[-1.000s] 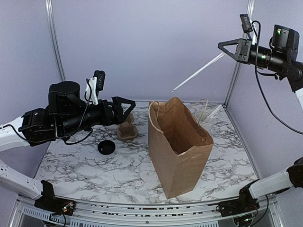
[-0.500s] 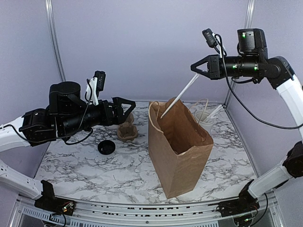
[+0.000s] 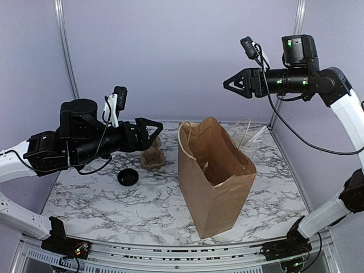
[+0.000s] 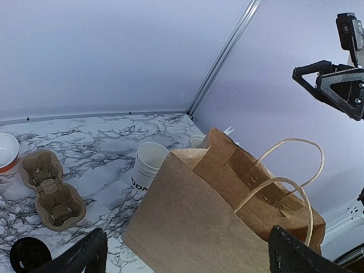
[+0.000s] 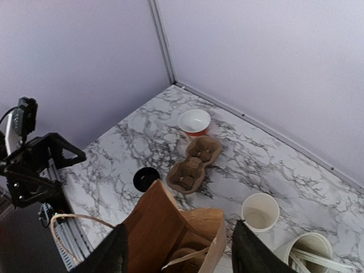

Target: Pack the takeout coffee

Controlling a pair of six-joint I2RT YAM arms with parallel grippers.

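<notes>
One black lid (image 3: 128,177), seemingly, below left jaws

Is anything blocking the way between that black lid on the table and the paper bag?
Nothing visible. Only bare marble tabletop lies between the black lid and the paper bag; the cardboard cup carrier sits farther back, off that line. The bag stands upright, mouth open upward.
</notes>
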